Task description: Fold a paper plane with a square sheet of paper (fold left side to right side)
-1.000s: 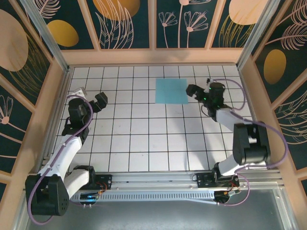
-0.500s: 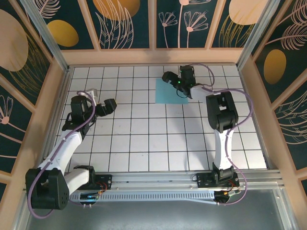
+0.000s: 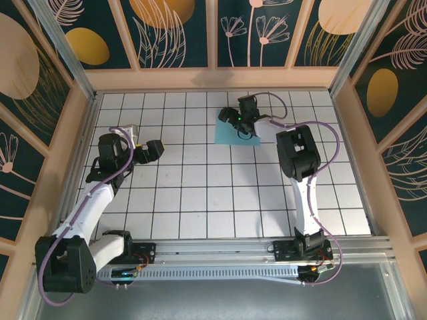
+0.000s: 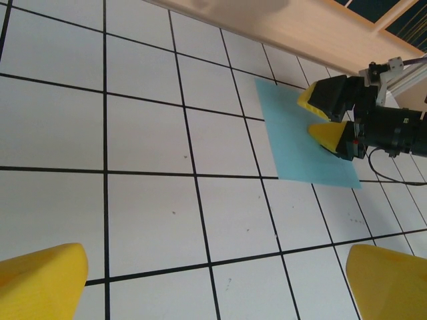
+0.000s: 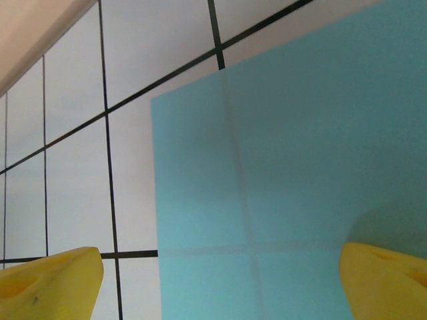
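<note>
- Position of the square sheet of paper point(image 3: 228, 135): it lies flat and unfolded on the white gridded table point(image 3: 200, 193). Every place below is given from that sheet.
- The wooden back wall point(image 3: 200, 79) runs near the sheet's far edge, not touching it.
- Your right gripper point(image 3: 228, 115) sits over the sheet's far-left corner area, with its arm reaching in from the sheet's right side.
- Its jaws stand wide apart and have hold of nothing.
- In the right wrist view, one yellow finger point(image 5: 387, 273) is above the sheet point(image 5: 287, 167). The other finger point(image 5: 50, 277) is past the sheet's edge, above bare tile.
- You cannot tell from these views whether either fingertip touches the paper.
- The table's black grid lines show faintly through the sheet, which lies smooth with no crease.
- From the left wrist camera you see the right gripper point(image 4: 321, 119) low over the far half of the sheet point(image 4: 300, 157). Its two yellow tips are clearly parted.
- Your left gripper point(image 3: 155, 148) is well apart from the sheet, off to its left and a little nearer to you, and it points toward the sheet.
- Its jaws are also spread wide and empty. Its own yellow fingers point(image 4: 40, 280) frame bare tiles on the near-left side of the sheet.
</note>
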You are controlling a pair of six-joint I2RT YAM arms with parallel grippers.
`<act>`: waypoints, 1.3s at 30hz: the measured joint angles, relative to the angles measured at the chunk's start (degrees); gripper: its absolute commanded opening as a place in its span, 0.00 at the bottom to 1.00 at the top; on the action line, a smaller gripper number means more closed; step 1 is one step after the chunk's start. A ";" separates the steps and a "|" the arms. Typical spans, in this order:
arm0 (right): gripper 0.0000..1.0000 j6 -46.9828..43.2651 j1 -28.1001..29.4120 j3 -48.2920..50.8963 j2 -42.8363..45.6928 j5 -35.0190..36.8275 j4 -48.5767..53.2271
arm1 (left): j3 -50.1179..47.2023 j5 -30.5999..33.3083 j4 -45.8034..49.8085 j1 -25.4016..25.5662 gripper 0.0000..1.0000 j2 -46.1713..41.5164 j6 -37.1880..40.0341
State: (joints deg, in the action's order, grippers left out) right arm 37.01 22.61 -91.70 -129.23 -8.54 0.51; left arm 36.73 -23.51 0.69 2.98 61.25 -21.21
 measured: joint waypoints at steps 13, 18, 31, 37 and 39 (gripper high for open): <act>0.89 2.93 5.33 16.22 10.32 2.47 -2.93 | 0.00 0.92 0.04 0.00 0.99 -0.02 0.22; 0.89 6.54 9.20 25.44 16.50 3.13 -5.79 | 0.00 1.68 0.02 0.00 0.99 0.00 0.24; 0.90 19.08 21.90 38.53 26.23 7.52 -9.01 | 0.00 2.62 -0.02 0.00 0.95 2.32 -0.09; 0.91 17.20 22.21 35.76 27.82 9.20 -5.22 | -2.69 -4.02 -4.07 0.00 0.79 5.81 -6.05; 0.91 14.95 21.79 34.47 29.73 9.99 -3.93 | -4.92 -6.56 -5.31 0.24 0.75 7.13 -9.09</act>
State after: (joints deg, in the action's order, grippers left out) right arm 51.96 44.40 -57.23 -99.50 1.45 -3.42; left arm 31.81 -30.06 -4.62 3.22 68.38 -30.30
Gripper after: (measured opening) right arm 0.905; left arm 0.782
